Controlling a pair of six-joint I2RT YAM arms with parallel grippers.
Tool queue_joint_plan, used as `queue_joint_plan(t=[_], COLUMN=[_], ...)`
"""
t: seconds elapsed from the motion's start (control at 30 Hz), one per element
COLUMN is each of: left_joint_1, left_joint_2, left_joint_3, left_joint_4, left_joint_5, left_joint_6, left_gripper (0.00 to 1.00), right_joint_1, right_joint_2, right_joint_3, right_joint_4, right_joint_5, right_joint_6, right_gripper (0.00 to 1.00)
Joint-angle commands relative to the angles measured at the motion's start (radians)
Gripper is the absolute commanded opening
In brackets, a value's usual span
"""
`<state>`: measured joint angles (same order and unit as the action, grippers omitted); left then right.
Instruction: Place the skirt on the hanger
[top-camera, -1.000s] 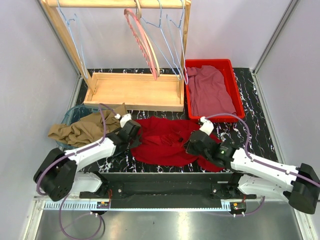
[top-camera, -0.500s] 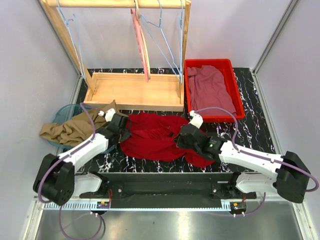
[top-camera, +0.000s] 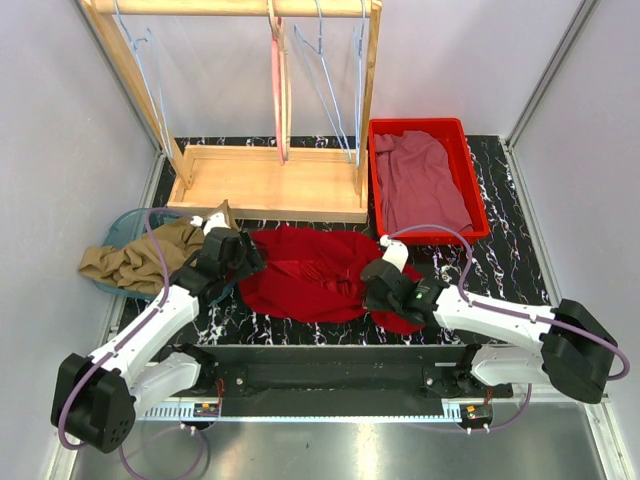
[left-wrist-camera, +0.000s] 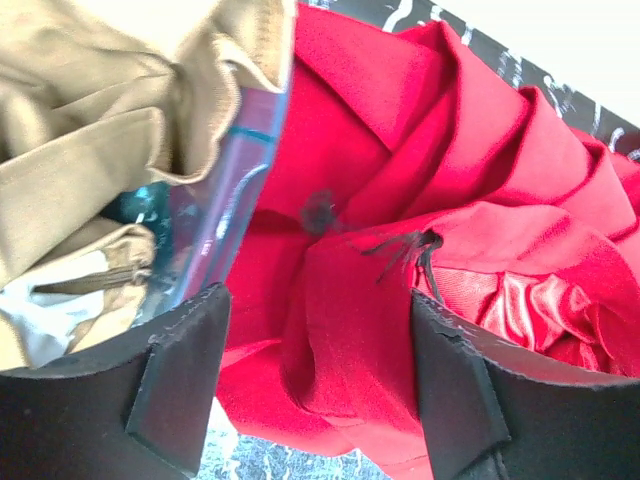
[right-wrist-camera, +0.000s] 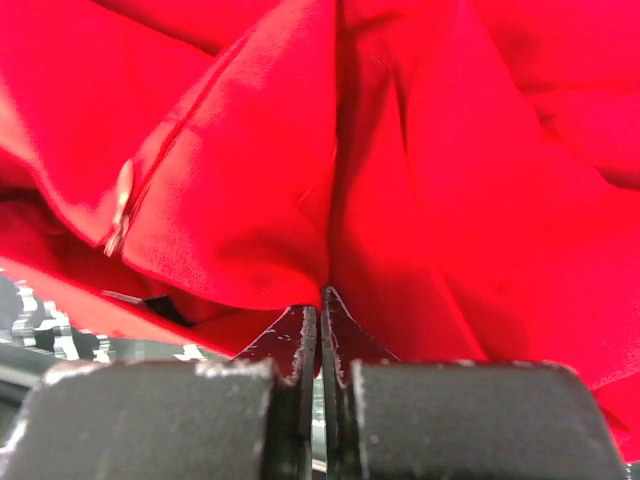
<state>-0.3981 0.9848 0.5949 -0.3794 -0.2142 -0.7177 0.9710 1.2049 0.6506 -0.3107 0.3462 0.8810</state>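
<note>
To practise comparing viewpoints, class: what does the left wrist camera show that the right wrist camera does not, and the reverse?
Only the left wrist view: a tan cloth draped over a blue tub, and the left claw open. Only the right wrist view: the right claw shut on a fold, beside what looks like a zip. Both: the crumpled red skirt.

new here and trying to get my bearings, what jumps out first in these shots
A crumpled red skirt lies mid-table, the right fingers pinched shut on a fold and the left fingers open at its left edge. Behind stands a wooden rack with hangers, a red bin of cloth beside it.
</note>
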Motion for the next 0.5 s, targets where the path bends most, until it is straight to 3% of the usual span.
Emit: queue_joint_plan(t=[0.0,0.2,0.3,0.33,0.4,0.43,0.47], left_joint_1=[-0.002,-0.030,-0.033,-0.034,-0.038,-0.036,-0.036], left_joint_2=[0.006,0.014,0.055,0.066,0.093,0.101,0.106], left_joint_3=[-0.018,0.003,0.017,0.022,0.042,0.063,0.077], left_joint_4=[0.105,0.123,0.120,0.108,0.090,0.065,0.048], left_joint_5=[0.148,0.168,0.180,0.174,0.147,0.132,0.098], left_joint_6=[0.081,0.106,0.106,0.101,0.098,0.093,0.093], left_gripper=[0.73,0.75,0.70,0.59,0.47,0.30,0.21], right_joint_1=[-0.006,-0.006,-0.008,-0.008,-0.008,-0.008,-0.008], right_joint_2=[0.042,0.087,0.081,0.075,0.048,0.038,0.010], right_joint_3=[-0.019,-0.017,-0.026,-0.034,-0.042,-0.045,-0.045], right_joint_4=[-0.008,0.005,0.007,0.004,-0.002,-0.010,-0.027], right_joint_5=[-0.010,-0.032,-0.033,-0.033,-0.035,-0.029,-0.026], right_joint_6=[0.004,-0.005,0.003,0.007,0.013,0.018,0.021], right_gripper=[0.00,0.00,0.00,0.00,0.00,0.00,0.00])
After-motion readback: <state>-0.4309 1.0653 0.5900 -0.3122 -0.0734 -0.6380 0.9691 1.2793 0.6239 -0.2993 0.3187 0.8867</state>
